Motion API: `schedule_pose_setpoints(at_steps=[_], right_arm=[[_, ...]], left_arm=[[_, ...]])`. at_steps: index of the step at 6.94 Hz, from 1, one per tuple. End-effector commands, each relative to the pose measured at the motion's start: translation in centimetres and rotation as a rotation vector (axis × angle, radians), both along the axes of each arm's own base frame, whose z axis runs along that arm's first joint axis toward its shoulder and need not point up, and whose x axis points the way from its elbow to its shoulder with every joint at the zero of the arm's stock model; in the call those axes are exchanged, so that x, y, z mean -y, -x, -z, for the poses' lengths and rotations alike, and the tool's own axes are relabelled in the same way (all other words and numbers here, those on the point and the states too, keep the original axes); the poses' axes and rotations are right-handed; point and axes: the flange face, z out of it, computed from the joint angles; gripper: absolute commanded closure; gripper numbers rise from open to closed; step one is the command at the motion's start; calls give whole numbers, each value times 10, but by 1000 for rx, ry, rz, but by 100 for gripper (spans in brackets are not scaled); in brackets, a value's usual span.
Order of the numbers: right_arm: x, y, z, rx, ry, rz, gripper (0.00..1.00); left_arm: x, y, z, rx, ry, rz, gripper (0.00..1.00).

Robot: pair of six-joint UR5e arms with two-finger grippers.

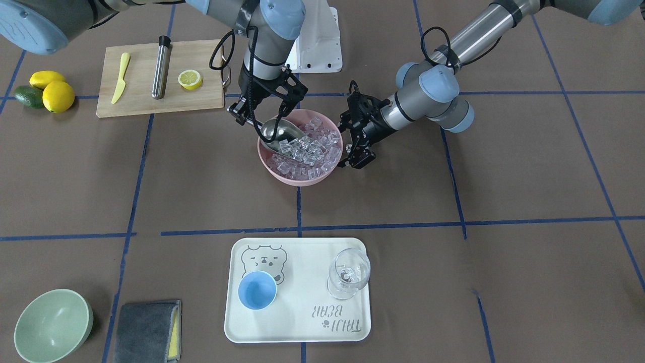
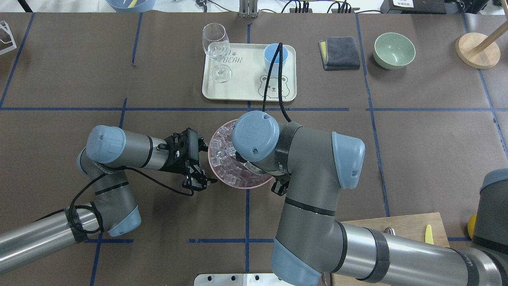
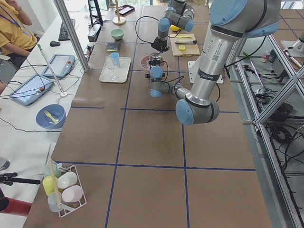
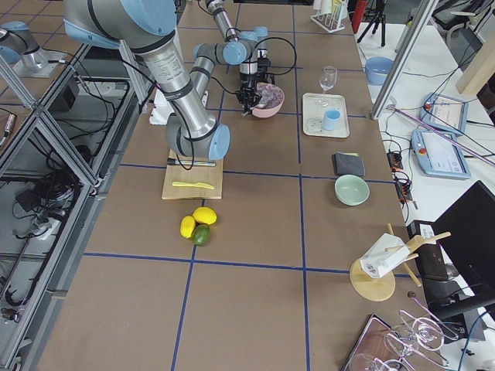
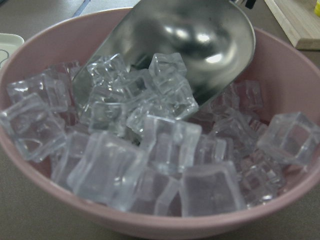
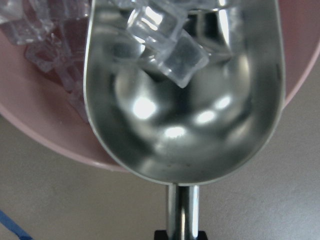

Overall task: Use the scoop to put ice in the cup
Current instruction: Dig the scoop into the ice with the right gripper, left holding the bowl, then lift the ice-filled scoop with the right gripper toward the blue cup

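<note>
The steel scoop (image 1: 278, 132) lies tilted in the pink bowl (image 1: 298, 180), its open end dug into the clear ice (image 1: 308, 149). My right gripper (image 1: 245, 117) is shut on the scoop's thin handle at the bowl's back rim. In the right wrist view the scoop (image 6: 185, 105) holds a few ice cubes (image 6: 167, 50) at its mouth. My left gripper (image 1: 348, 136) is open, with its jaws spread against the bowl's outer side. The left wrist view shows the scoop (image 5: 200, 40) and the ice (image 5: 150, 150). The light-blue cup (image 1: 257, 290) stands empty on the tray (image 1: 302, 325).
A clear stemmed glass (image 1: 348, 275) stands on the tray beside the cup. A pale green bowl (image 1: 53, 325) and a grey cloth (image 1: 147, 330) are off to one side of the tray. A cutting board (image 1: 204, 101) with a steel cylinder (image 1: 161, 68) and lemons (image 1: 58, 96) are behind.
</note>
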Motion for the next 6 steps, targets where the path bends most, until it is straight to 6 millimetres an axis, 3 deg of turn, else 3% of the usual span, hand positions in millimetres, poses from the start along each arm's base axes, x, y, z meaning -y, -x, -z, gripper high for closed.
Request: schedule_pose_setpoints(at_steps=[1,3,5,6], right_arm=[[-8,-19,8,50,-14,-5,100],[-3,-45,25,118,15,-52,100],[23,-83,41,187,85,-144,100],[51,-108,40,205,135,-186,100]], left_arm=[[0,0,0,0,0,0,0],[0,0,0,0,0,0,0],[0,0,2,-3,-1,0,0],[0,0,2,-3,-1,0,0]])
